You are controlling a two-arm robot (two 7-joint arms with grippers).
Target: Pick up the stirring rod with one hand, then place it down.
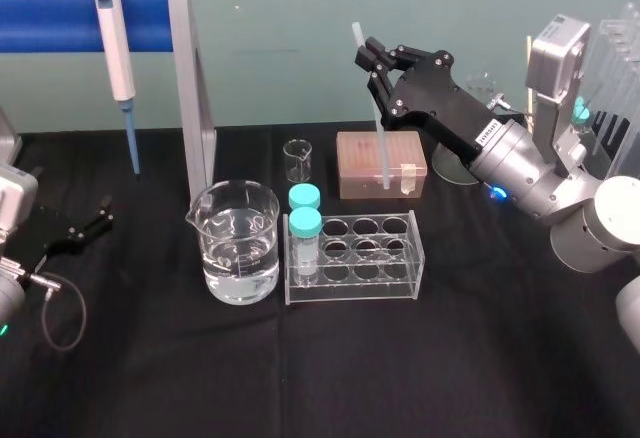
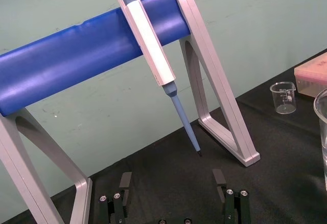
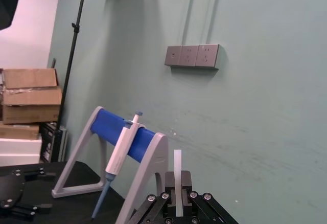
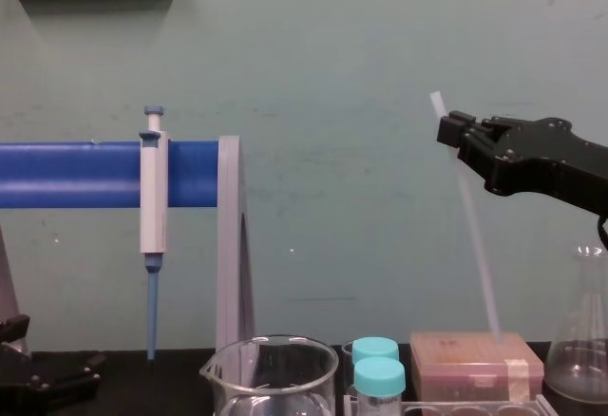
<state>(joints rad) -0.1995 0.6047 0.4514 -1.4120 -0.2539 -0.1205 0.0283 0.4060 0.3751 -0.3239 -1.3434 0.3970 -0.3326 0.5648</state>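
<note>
The stirring rod (image 1: 372,108) is a thin whitish stick, held nearly upright with a slight tilt. My right gripper (image 1: 368,58) is shut on it near its upper end, well above the table. In the chest view the stirring rod (image 4: 470,217) slants down from the right gripper (image 4: 451,133) to the top of the pink box (image 4: 475,359); I cannot tell whether it touches. The right wrist view shows the stirring rod (image 3: 177,165) sticking out past the shut fingers (image 3: 185,179). My left gripper (image 1: 85,230) rests open at the table's left edge, its fingers (image 2: 125,182) wide apart.
A water-filled beaker (image 1: 238,243) and a clear tube rack (image 1: 395,258) holding two teal-capped tubes stand in the middle. Behind them are a small beaker (image 1: 298,160) and the pink box (image 1: 380,163). A pipette (image 1: 115,43) hangs on the blue-barred stand (image 1: 190,108) at left. A flask (image 4: 584,359) stands at right.
</note>
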